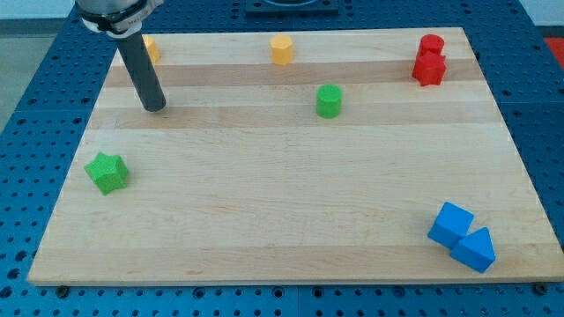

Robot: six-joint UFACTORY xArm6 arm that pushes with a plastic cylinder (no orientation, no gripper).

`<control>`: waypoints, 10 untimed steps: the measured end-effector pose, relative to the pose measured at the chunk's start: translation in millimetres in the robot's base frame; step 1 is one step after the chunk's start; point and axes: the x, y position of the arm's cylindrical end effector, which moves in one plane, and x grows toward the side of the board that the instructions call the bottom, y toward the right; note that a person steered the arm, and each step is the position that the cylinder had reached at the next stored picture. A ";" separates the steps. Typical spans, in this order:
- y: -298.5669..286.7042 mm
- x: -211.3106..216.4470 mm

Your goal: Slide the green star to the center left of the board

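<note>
The rod leans slightly, coming down from the far left corner, its upper part cut off by the view's top edge; my tip (154,106) rests on the board (282,220) at far left. There is no claw to open or close, only the bare rod touching no block. The green star (107,172) lies nearer and a little left of my tip, apart from it, at the board's left edge. A yellow block (150,47) is half hidden behind the rod. Rightward sit a yellow hexagon (281,49), a green cylinder (329,100), two touching red blocks (429,62) at far right, and two touching blue blocks (463,236) at near right.
</note>
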 end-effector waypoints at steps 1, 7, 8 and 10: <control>10.1 39.4; -64.3 177.3; -48.1 126.3; -45.8 81.8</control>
